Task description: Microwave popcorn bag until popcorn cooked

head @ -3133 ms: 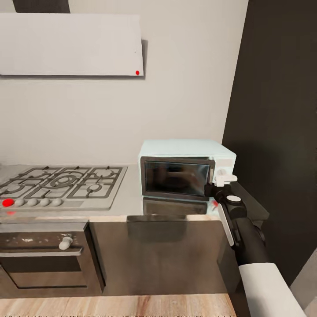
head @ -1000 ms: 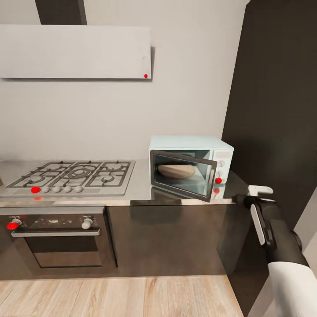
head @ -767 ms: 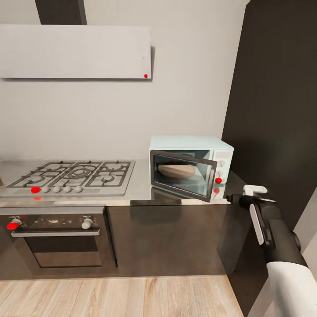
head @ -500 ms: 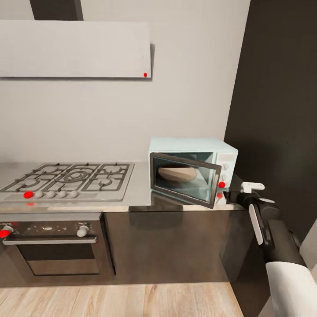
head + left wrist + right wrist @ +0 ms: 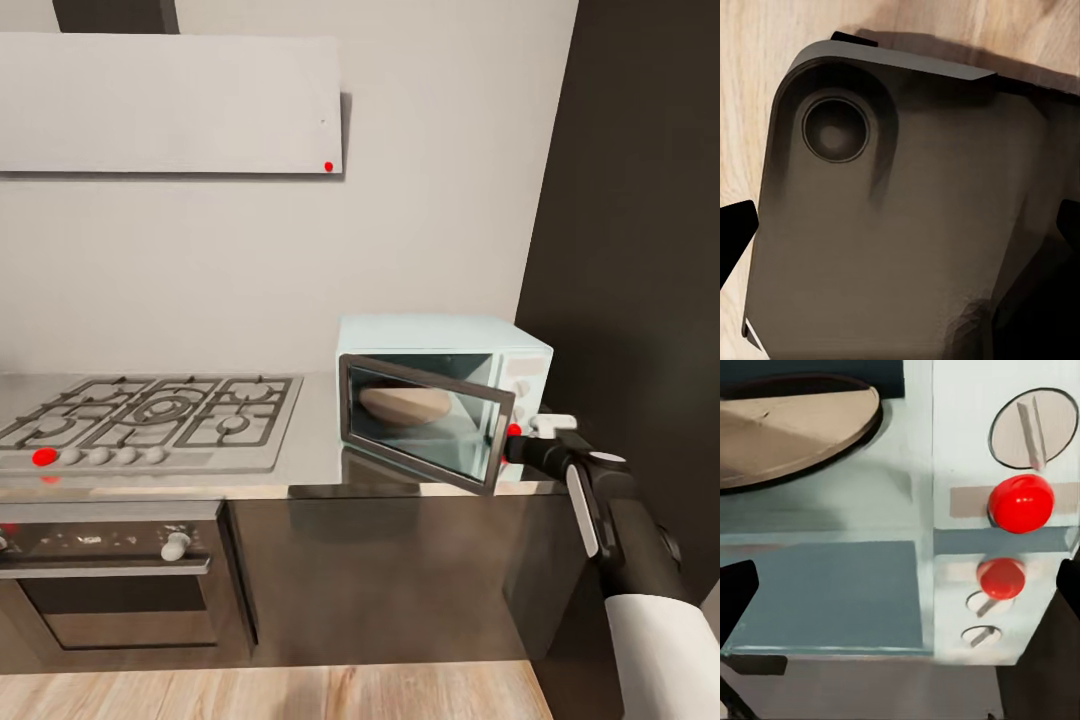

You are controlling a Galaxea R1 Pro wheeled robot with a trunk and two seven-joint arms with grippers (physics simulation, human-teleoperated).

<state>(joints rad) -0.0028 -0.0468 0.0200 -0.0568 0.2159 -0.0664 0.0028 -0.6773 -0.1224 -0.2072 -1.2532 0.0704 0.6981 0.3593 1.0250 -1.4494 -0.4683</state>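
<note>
Countertop (image 5: 310, 440) runs grey and glossy across the head view, carrying a gas hob (image 5: 150, 420) with an oven (image 5: 110, 580) beneath it, and the microwave (image 5: 440, 345) by the dark wall. The microwave's door (image 5: 425, 420) hangs partly open, swung out on its left hinge, and behind the glass a tan rounded shape — the turntable plate (image 5: 405, 403), by my reading — lies inside the cavity; the right wrist view shows its flat brown edge (image 5: 791, 431) next to the control panel. No popcorn can be made out. The right gripper (image 5: 545, 432) hangs just beside the door's free edge and the red knob (image 5: 514, 430); whether its fingers are spread or closed I cannot tell. The left wrist view looks at a dark moulded part over wood floor, and that gripper's state is likewise unreadable. Nothing looks loaded yet; the step in hand is opening the door. Next move calls for swinging the free edge wider open, so the popcorn bag can go in — the red knob (image 5: 1021, 502) sits straight ahead of the right wrist.
</note>
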